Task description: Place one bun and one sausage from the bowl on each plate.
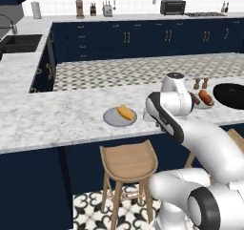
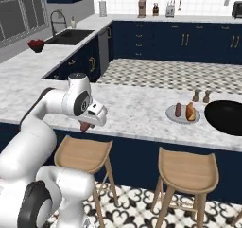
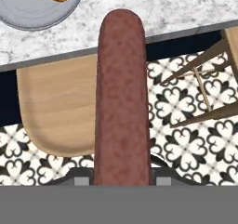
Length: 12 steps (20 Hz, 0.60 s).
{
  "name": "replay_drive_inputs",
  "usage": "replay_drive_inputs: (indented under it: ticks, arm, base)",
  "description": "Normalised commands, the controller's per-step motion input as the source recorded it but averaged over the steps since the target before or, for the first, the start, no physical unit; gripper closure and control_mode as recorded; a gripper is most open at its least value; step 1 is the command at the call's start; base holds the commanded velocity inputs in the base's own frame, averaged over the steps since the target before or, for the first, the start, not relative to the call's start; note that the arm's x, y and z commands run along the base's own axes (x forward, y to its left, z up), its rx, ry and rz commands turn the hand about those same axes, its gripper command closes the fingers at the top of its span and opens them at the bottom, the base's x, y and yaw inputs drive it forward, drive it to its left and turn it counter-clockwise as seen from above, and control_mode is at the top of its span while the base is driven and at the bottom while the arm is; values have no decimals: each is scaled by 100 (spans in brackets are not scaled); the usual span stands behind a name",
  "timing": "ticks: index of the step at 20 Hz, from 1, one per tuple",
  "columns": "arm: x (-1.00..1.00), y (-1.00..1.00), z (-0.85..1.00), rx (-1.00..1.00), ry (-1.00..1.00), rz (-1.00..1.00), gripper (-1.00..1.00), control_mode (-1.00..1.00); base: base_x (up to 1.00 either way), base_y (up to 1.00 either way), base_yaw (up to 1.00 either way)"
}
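- Sausage [image 3: 122,97]: reddish-brown, long, gripped between the jaws at its lower end; in the hand view it runs up the middle of the picture, hanging over a wooden stool [image 3: 58,107] and the patterned floor, just off the counter edge.
- Gripper [image 2: 85,126]: jaws closed on the sausage, held at the front edge of the counter [image 2: 137,113], above a stool.
- Near plate [image 1: 119,116]: grey, round, flat on the counter, bearing one bun [image 1: 126,112]; its rim and the bun show at the top left of the hand view.
- Far plate [image 2: 183,113]: grey, on the counter just beside the bowl, bearing one sausage and one bun side by side.
- Bowl [image 2: 227,117]: black, wide, shallow, at the right end of the counter; contents cannot be made out.
- Two small brown shakers [image 2: 201,96]: upright on the counter behind the far plate.
- Sink [image 2: 71,36]: dark, set in the far counter on the left.
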Motion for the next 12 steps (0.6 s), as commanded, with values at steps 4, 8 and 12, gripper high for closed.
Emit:
replay_drive_inputs:
  ticks: [4,8,12]
  arm:
    - [0,0,0,0,0,0,100,100]
    - [0,0,0,0,0,0,100,100]
    - [0,0,0,0,0,0,100,100]
  base:
    - [7,84,0]
    - [22,21,0]
    - [59,3,0]
